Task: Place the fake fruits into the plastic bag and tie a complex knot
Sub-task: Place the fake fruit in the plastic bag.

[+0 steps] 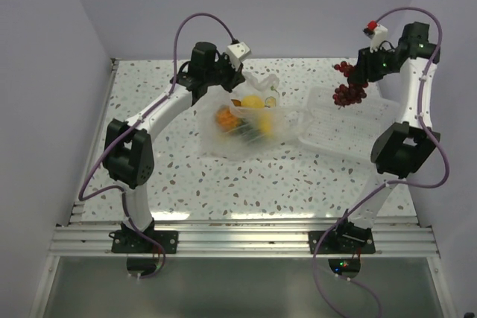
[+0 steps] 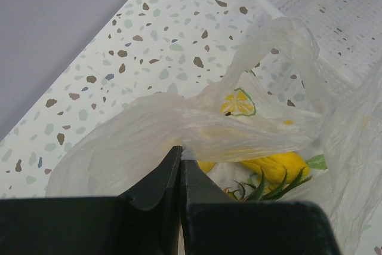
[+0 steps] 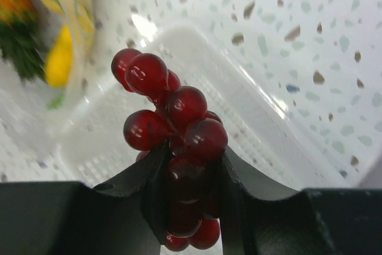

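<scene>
The speckled table (image 1: 223, 184) holds the bag (image 1: 223, 139) at its middle, with yellow and orange fruits (image 1: 253, 103) inside. The left wrist view shows the left gripper (image 2: 180, 152) clenched on the bag's edge. The right gripper (image 3: 188, 165) grasps red grapes (image 3: 185, 108) above the tray (image 1: 332, 138), at 3 o'clock from the bag.

- You have one plastic bag (image 1: 237, 139), at the centre of the top view.
- Through it you can count three fake fruits (image 1: 257, 113): two yellow, one orange; the film blurs any others.
- One dark red grape bunch (image 3: 179, 117), at upper right of the top view.
- One white slotted tray (image 1: 335, 135).
- Two end effectors: left end effector (image 2: 180, 150), right end effector (image 3: 190, 165).
</scene>
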`<state>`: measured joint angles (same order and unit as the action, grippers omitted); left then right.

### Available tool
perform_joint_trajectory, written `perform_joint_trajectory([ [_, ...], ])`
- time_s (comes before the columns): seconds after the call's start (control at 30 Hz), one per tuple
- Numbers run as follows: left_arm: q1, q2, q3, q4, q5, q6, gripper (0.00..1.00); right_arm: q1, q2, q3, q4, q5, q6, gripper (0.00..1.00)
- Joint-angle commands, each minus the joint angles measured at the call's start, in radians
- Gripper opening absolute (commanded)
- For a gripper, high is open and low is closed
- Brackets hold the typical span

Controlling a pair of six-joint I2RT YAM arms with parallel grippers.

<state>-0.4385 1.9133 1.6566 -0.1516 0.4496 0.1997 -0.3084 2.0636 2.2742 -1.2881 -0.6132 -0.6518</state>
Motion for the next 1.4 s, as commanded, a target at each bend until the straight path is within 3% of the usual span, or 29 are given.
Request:
perform_joint_trajectory([
  [0.0, 0.003, -0.027, 0.031, -0.003, 0.009, -0.019, 0.05, 0.008, -0.178, -0.142, 0.33, -0.271, 0.38, 0.0],
  [0.03, 0.003, -0.023, 0.034, -0.003, 0.008, -0.019, 0.05, 0.012, -0.21, -0.204, 0.443, -0.289, 0.459, 0.0],
  [0.07, 0.003, -0.02, 0.041, -0.006, 0.006, -0.023, 0.05, 0.031, -0.273, -0.269, 0.678, -0.292, 0.616, 0.0],
  [0.13, 0.004, -0.014, 0.049, -0.011, 0.003, -0.029, 0.05, 0.08, -0.316, -0.418, 0.946, -0.261, 0.751, 0.0],
  [0.33, 0.004, -0.011, 0.057, -0.009, 0.003, -0.046, 0.05, 0.212, -0.368, -0.622, 1.272, -0.134, 1.055, 0.0],
  [0.63, 0.014, 0.001, 0.058, 0.003, 0.011, -0.085, 0.05, 0.265, -0.359, -0.964, 1.633, -0.063, 1.533, 0.0],
  [0.83, 0.014, 0.007, 0.062, 0.006, 0.015, -0.094, 0.05, 0.267, -0.453, -1.087, 1.598, -0.086, 1.594, 0.0],
  [1.13, 0.015, 0.01, 0.074, 0.011, 0.015, -0.112, 0.05, 0.328, -0.523, -1.219, 1.645, -0.14, 1.825, 0.0],
  [1.37, 0.014, 0.004, 0.071, 0.012, 0.015, -0.115, 0.05, 0.429, -0.498, -1.256, 1.622, -0.111, 1.825, 0.0],
])
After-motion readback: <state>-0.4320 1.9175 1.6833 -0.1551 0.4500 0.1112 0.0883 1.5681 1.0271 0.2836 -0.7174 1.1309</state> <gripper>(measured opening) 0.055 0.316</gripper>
